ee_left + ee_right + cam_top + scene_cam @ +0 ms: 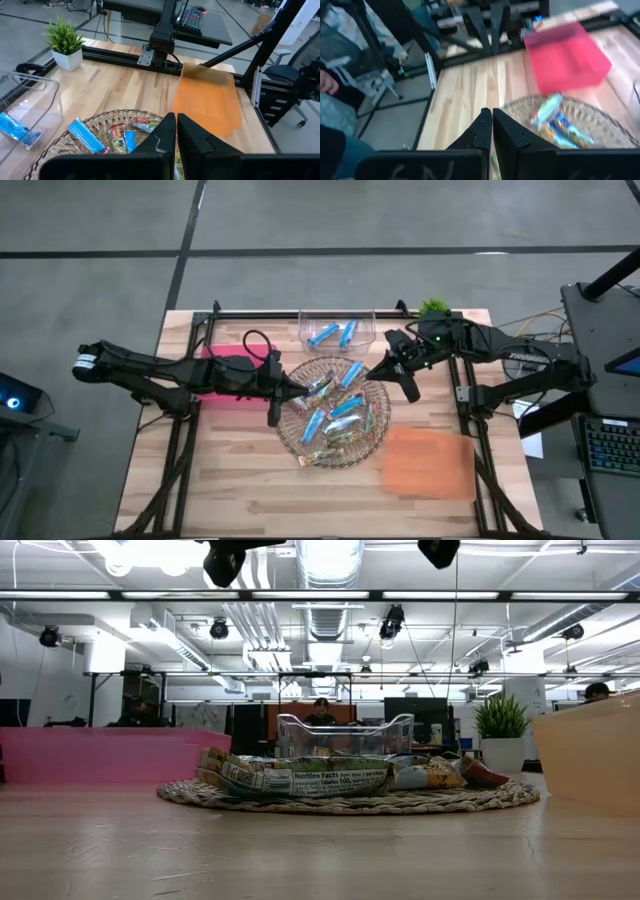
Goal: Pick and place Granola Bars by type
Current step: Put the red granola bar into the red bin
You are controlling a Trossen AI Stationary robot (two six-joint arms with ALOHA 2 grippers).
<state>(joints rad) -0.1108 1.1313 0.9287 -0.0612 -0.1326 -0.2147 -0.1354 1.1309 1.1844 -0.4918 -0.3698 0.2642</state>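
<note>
Two blue bars in one clear bin (wicker-tray pile uncountable).

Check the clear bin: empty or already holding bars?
Holding bars. The clear bin has two blue-wrapped bars lying inside in the high view; the rest sit in the wicker tray.

Both arms reach inward, left gripper and right gripper empty (fingers together).
</note>
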